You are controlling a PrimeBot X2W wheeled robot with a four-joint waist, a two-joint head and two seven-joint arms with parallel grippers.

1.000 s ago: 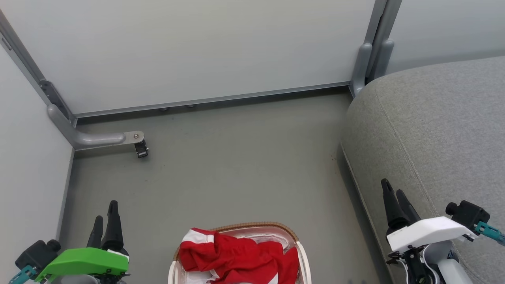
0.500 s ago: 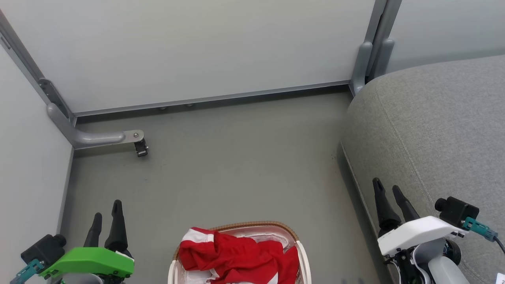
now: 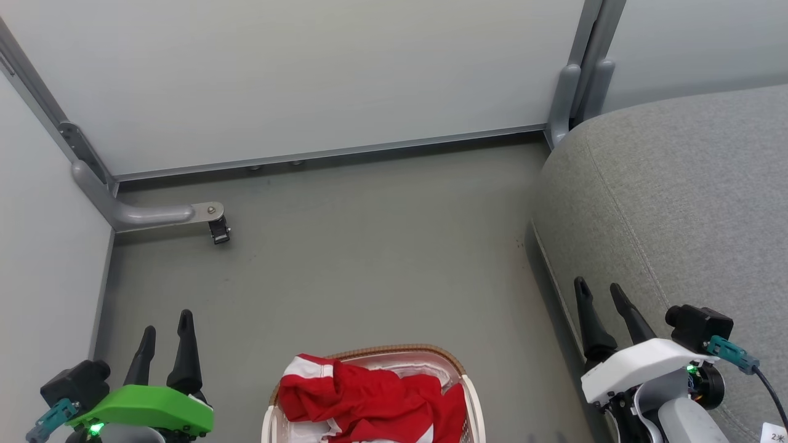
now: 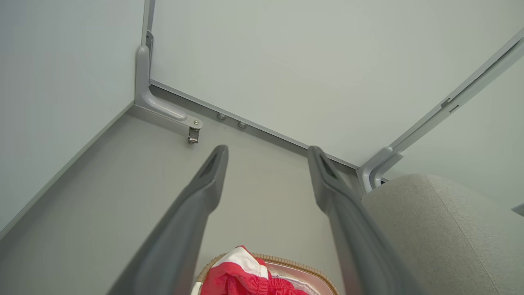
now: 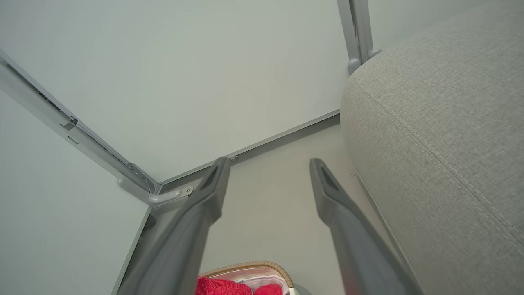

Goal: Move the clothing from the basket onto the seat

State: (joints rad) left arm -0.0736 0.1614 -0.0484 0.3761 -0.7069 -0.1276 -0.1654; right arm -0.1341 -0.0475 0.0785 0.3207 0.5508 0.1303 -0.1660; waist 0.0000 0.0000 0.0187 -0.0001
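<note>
The red and white clothing (image 3: 369, 400) lies bunched in the white basket (image 3: 471, 394) with its tan woven rim, on the floor at the bottom centre of the head view. The clothing (image 4: 241, 276) and the basket rim (image 4: 286, 262) also show low in the left wrist view, and the clothing (image 5: 229, 287) and basket (image 5: 254, 266) in the right wrist view. The grey seat (image 3: 683, 203) fills the right side. My left gripper (image 3: 166, 329) hangs open to the left of the basket. My right gripper (image 3: 597, 289) is open at the seat's edge. Both hold nothing.
Pale partition walls (image 3: 308, 74) close the space behind and to the left. A grey metal foot with a small caster (image 3: 218, 231) sticks out onto the floor at the far left. Bare grey floor (image 3: 369, 246) lies beyond the basket.
My right gripper has shifted left and its fingers now stand further apart in the head view. My left gripper has moved slightly right. The clothing and basket stay put.
</note>
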